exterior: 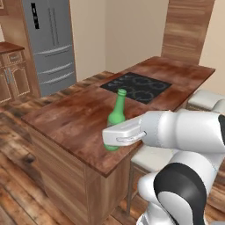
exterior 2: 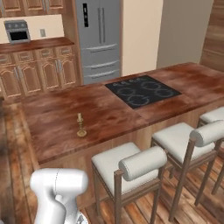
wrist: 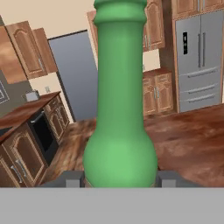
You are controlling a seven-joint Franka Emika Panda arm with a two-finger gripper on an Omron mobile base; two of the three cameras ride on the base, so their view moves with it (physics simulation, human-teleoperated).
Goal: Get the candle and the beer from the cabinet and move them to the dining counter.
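Observation:
The beer (exterior: 117, 115) is a slim green bottle held upright in the air. My gripper (exterior: 110, 143) is shut on its lower body. Seen from the hand, the beer (wrist: 120, 109) rises between my two dark fingertips (wrist: 73, 180), which press on its sides. The candle (exterior 2: 80, 125), cream in a small brass holder, stands upright on the dining counter (exterior 2: 52, 127), apart from my hand. Which wall cupboard is the cabinet I cannot tell.
A black cooktop (exterior: 137, 87) is set into the counter's far half. White-cushioned stools (exterior 2: 131, 166) line the near side. A grey fridge (exterior 2: 98, 39) and brown lower cabinets (exterior 2: 39, 72) stand beyond. Wall cupboards (wrist: 27, 49) hang at the back.

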